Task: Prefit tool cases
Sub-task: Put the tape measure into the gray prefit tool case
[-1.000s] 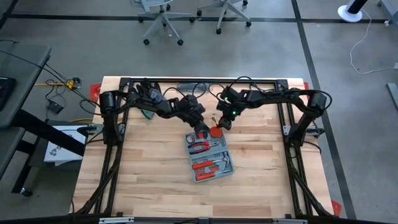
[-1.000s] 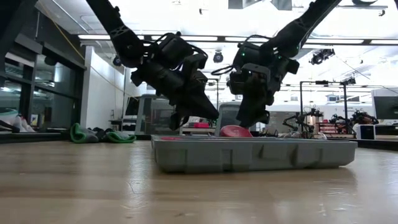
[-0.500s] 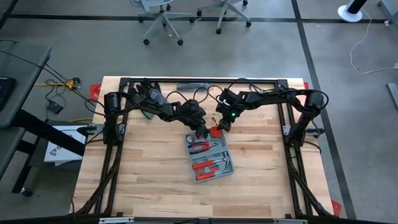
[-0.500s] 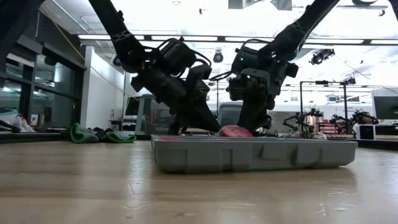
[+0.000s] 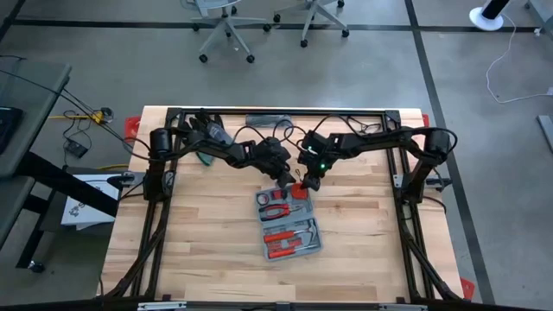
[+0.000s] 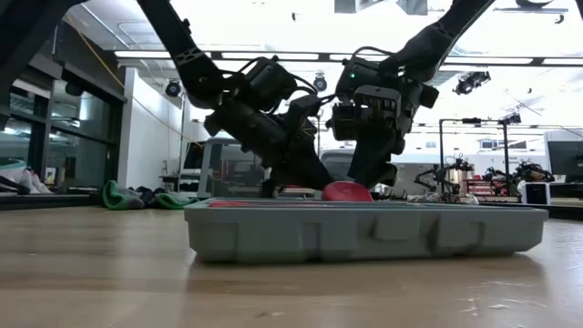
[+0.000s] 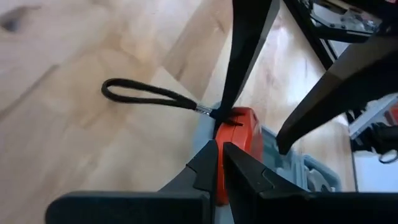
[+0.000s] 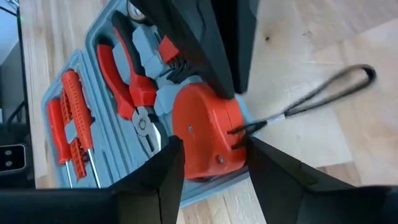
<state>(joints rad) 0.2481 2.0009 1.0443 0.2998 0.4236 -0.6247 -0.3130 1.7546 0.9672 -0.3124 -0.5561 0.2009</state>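
Tool case (image 5: pixel 289 224) slid toward front; left claw (image 5: pixel 286 185) shut, empty; right claw (image 5: pixel 302 184) wide, straddling red tape measure (image 8: pixel 205 130).

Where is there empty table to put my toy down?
The wood near the table front and both sides of the tool case is bare. It is crowded at the case's far end, where the left gripper and right gripper meet around the red tape measure.
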